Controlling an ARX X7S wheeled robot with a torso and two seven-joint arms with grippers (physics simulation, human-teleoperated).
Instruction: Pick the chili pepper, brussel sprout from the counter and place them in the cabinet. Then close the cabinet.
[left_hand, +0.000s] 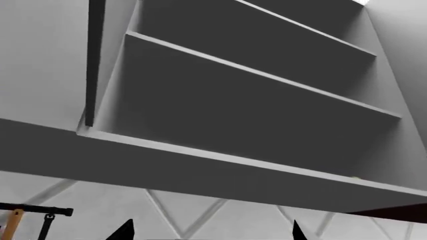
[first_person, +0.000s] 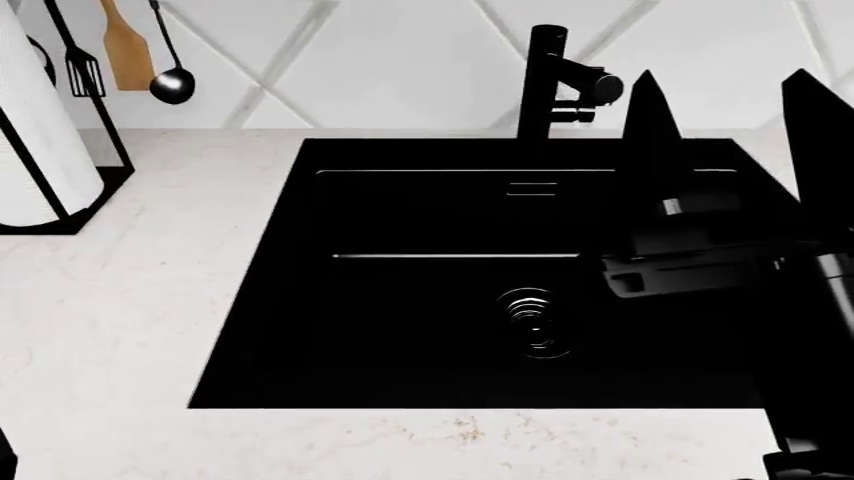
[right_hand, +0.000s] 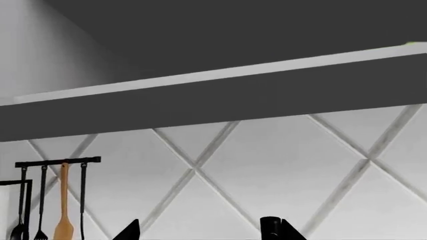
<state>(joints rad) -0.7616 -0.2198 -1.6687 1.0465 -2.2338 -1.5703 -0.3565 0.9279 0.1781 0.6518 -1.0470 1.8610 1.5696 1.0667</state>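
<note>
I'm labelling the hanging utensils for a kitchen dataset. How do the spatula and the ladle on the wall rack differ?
The spatula is tan wood with a flat, broad blade; the ladle is black with a thin handle and a round bowl. The ladle's bowl hangs lower than the spatula's blade. Both hang side by side against the white diamond tiles, beside the paper towel roll.

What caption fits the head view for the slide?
Black sink and faucet set in the white counter, right gripper raised; no pepper or sprout visible.
</note>
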